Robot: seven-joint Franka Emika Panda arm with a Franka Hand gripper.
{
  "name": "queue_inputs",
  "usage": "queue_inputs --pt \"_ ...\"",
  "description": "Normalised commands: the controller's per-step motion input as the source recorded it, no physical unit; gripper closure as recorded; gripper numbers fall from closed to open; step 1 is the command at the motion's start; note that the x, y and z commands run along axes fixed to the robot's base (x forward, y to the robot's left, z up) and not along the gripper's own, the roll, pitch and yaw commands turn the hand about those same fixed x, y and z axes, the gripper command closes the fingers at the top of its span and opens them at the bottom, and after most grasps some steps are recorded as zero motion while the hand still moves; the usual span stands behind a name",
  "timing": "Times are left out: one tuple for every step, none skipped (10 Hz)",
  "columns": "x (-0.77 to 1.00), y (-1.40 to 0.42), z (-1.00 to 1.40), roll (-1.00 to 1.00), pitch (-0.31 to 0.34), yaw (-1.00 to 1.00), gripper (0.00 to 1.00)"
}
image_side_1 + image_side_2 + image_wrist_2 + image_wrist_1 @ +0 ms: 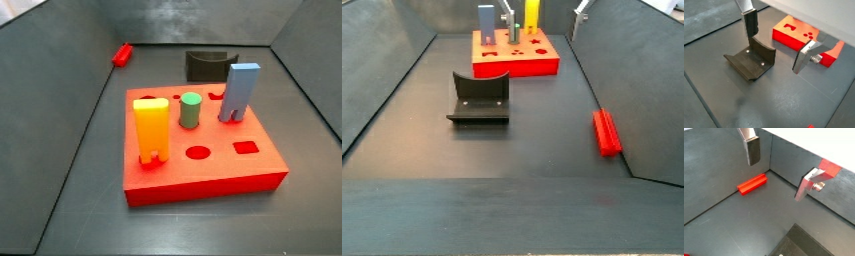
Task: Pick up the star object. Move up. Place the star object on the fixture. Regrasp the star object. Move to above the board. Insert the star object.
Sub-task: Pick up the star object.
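Observation:
The star object is a short red peg lying flat on the dark floor by a wall; it also shows in both side views. My gripper hangs open high above the floor with nothing between its fingers. Below it in a wrist view are the black fixture and a corner of the red board. The fixture stands behind the board and to the right of the star object in one side view.
On the board stand a tall orange-yellow peg, a green cylinder and a blue-grey peg. Dark walls close in the floor on all sides; the star object lies close to one.

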Motion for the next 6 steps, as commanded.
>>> queue_inputs --pt "-0.18 0.0 0.0 0.0 -0.077 0.0 0.0" --pt "-0.95 0.41 -0.21 -0.08 -0.257 0.0 0.0" --pt "-0.96 0.43 -0.48 0.0 -0.211 0.08 0.0" --pt "-0.83 0.51 -0.83 0.0 -0.166 0.25 0.0" --pt "-0.81 0.36 -0.98 0.02 -0.171 0.21 0.0" --pt "-0.25 0.32 -1.0 0.04 -0.031 0.22 0.0"
